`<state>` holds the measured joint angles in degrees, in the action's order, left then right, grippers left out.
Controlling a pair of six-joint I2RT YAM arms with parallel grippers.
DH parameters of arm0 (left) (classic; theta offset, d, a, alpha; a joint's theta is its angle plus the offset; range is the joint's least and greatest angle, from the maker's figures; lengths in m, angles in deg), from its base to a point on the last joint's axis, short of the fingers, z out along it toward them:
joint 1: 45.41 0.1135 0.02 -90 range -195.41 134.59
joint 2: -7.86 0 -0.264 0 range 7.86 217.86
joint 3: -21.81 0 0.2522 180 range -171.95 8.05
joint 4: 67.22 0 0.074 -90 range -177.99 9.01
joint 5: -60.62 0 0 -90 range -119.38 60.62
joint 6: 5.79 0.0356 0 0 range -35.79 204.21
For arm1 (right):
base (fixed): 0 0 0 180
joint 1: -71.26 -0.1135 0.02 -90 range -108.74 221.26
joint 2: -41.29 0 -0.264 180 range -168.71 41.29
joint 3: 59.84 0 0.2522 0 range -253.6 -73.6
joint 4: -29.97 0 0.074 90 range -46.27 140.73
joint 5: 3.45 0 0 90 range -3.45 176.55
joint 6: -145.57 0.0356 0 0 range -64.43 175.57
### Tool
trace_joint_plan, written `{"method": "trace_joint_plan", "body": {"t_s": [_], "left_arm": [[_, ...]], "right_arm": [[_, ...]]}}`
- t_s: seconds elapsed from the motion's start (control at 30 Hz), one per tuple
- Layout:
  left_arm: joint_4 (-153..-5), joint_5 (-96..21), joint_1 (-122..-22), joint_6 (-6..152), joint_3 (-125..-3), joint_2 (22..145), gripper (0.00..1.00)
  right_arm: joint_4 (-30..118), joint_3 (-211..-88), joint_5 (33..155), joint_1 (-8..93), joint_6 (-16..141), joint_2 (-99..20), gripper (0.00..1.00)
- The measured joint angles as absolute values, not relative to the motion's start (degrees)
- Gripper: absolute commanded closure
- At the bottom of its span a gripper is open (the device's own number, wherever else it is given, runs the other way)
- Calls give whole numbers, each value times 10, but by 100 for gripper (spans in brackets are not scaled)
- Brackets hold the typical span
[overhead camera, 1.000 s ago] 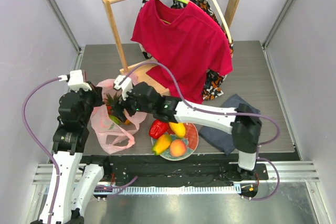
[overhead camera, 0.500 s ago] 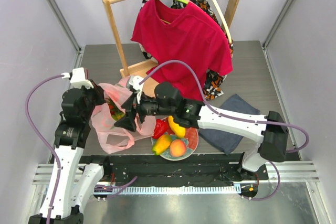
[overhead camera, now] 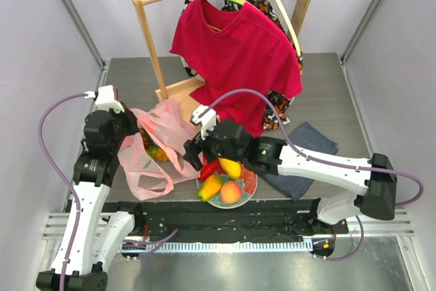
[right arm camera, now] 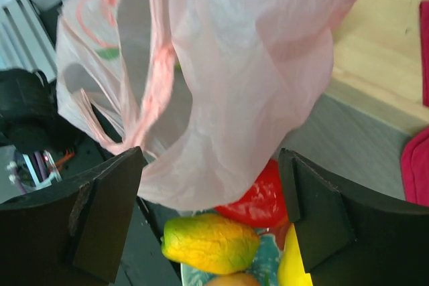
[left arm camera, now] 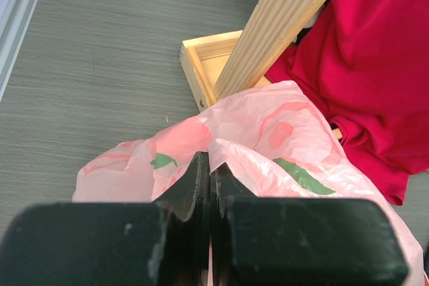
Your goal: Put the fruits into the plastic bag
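The pink plastic bag stands open on the table's left. My left gripper is shut on its upper rim and holds it up; the left wrist view shows the jaws pinching the film. A pineapple shows inside the bag. My right gripper is open and empty, between the bag and the plate. On the plate lie a red pepper, a yellow-green mango, a peach and a yellow fruit. In the right wrist view the pepper and mango lie between the open fingers, with the bag hanging above.
A wooden clothes rack with a red T-shirt stands behind the bag; its base is close to the bag. A folded grey-blue cloth lies right of the plate.
My right gripper has come out of the bag and moved right and nearer, to the plate's left edge, leaving the pineapple inside. The left gripper still holds the bag's rim at about the same height.
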<state>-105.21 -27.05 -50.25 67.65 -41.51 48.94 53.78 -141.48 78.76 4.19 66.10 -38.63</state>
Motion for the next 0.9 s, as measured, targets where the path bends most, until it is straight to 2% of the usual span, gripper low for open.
{"method": "trace_joint_plan", "body": {"t_s": [0.27,0.33,0.37,0.4,0.47,0.5,0.6,0.77,0.9], "left_arm": [[-1053,-270,-503,677,-415,494,100],[-1052,-270,-503,677,-415,495,100],[-1052,-270,-503,677,-415,496,100],[-1052,-270,-503,677,-415,497,100],[-1052,-270,-503,677,-415,499,100],[-1053,-270,-503,678,-415,500,100],[-1057,-263,-503,683,-416,501,100],[-1096,-249,-502,698,-468,517,100],[-1160,-245,-502,717,-585,565,100]], "right_arm": [[554,-1384,814,42,675,-404,9],[550,-1382,819,42,676,-415,14],[546,-1382,821,42,676,-422,21],[543,-1382,824,42,675,-427,37],[535,-1382,834,43,672,-441,53],[531,-1382,844,45,672,-447,75],[528,-1390,881,48,669,-464,99],[534,-1466,946,51,672,-490,99],[524,-1542,986,51,682,-490,99]]}}
